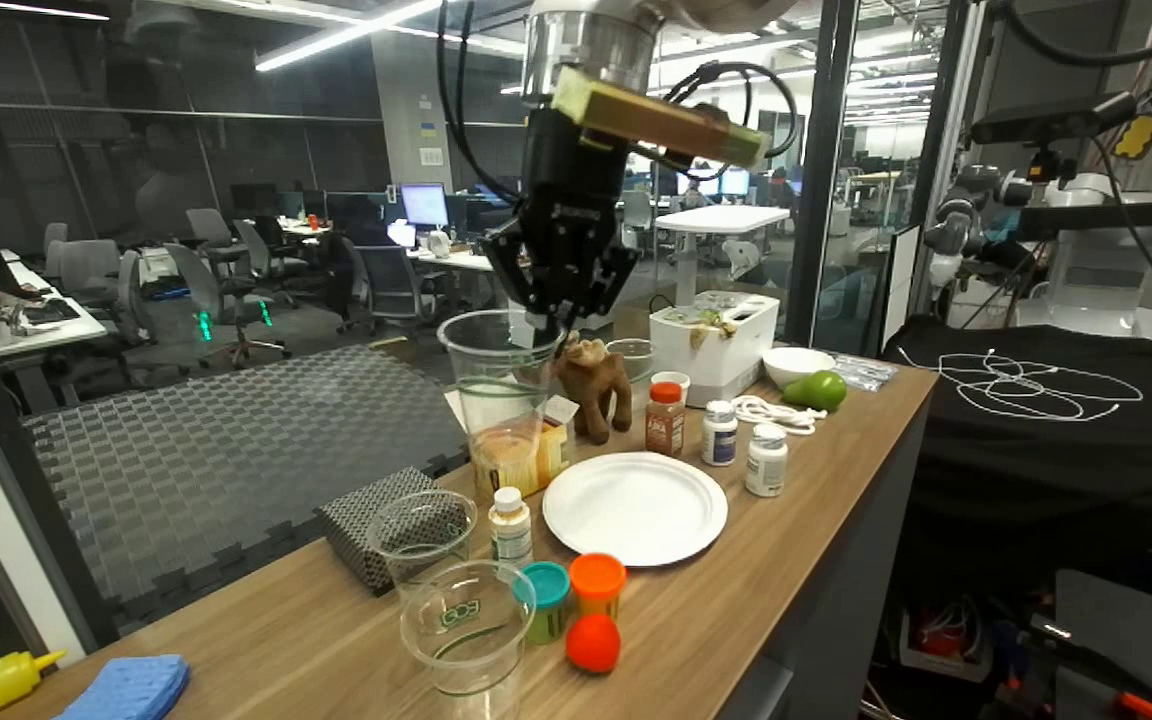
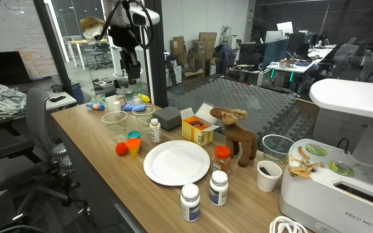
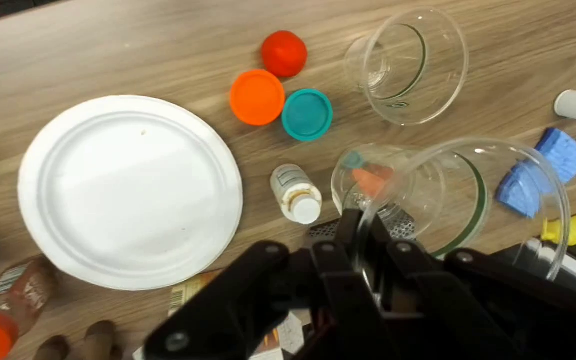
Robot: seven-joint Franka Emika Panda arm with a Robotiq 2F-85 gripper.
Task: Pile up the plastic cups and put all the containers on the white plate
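My gripper (image 1: pixel 558 325) is shut on the rim of a clear plastic cup (image 1: pixel 496 400), held above the table; they also show in the wrist view, gripper (image 3: pixel 368 230) and cup (image 3: pixel 480 210). Two more clear cups stand apart on the table: a front cup (image 1: pixel 466 640) and a back cup (image 1: pixel 421 535). In the wrist view the held cup partly covers the back one. The white plate (image 1: pixel 636 508) is bare, also in the wrist view (image 3: pixel 128 195). Beside it stand an orange-lidded container (image 1: pixel 598 585), a teal-lidded container (image 1: pixel 547 590) and a small white-capped bottle (image 1: pixel 511 530).
A red ball (image 1: pixel 593 643) touches the orange-lidded container. A red-capped jar (image 2: pixel 221 158) and two white bottles (image 2: pixel 190 204) (image 2: pixel 219 189) flank the plate. Behind are a toy moose (image 2: pixel 240 136), an open yellow box (image 2: pixel 197 134), a black mesh block (image 2: pixel 167 118) and a white planter (image 2: pixel 329 194).
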